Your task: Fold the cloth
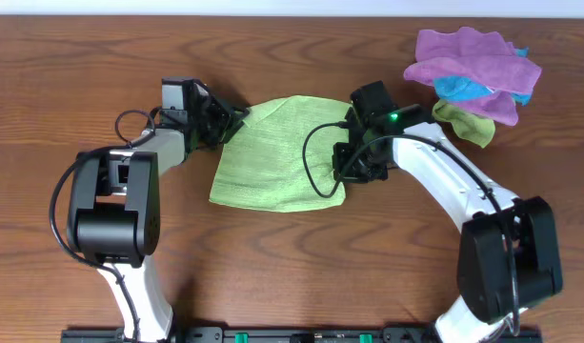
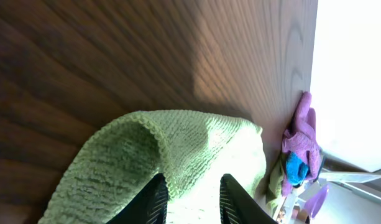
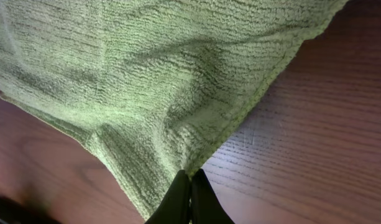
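Cloth (image 1: 277,157) corner pinched tight in right hand (image 3: 190,179); left hand (image 2: 191,186) half-spread, straddling its raised edge.

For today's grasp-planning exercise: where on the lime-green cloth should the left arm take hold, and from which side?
Grip the cloth by its raised hemmed edge at the left corner, coming in from the left. That edge curls up off the table, so jaws can likely straddle it; the flat middle offers nothing to pinch.
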